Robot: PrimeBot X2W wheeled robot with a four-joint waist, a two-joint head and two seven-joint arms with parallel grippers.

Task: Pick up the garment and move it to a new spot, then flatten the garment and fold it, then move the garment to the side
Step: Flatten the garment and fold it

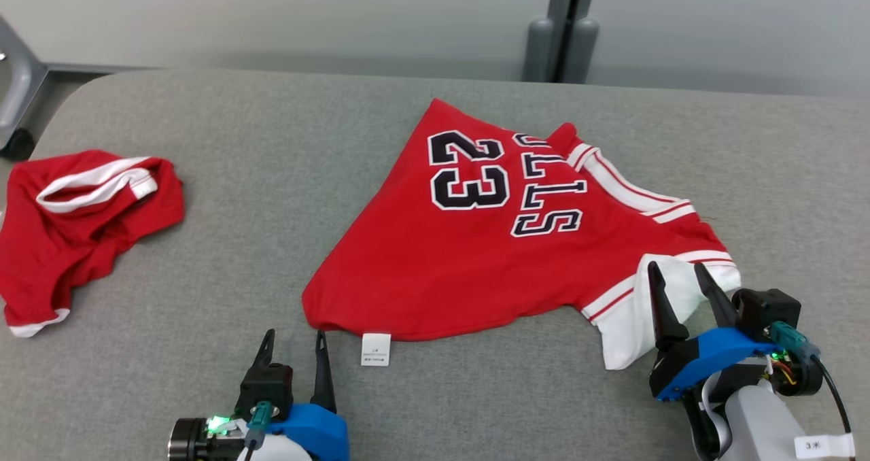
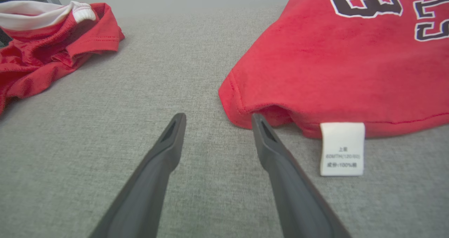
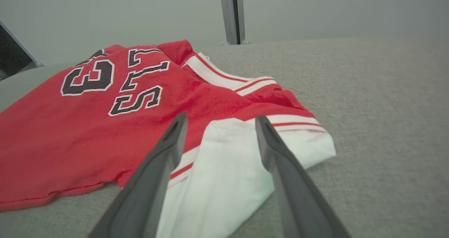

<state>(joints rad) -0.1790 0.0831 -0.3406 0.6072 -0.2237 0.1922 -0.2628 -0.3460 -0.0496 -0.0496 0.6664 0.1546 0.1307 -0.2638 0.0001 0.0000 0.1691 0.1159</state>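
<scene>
The red number-23 basketball jersey [image 1: 489,257] lies mid-frame on the grey fabric worktop [image 1: 238,141], long axis running lower left to right. Both hands are released: the right hand [image 1: 676,270] overlaps its white sleeve [image 1: 639,325], and the left hand [image 1: 295,335] sits just below the hem corner [image 1: 316,311].

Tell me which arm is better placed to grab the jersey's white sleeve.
Right. The right gripper, open, sits over the white sleeve; the left gripper is at the jersey's opposite hem corner, near the label.
</scene>
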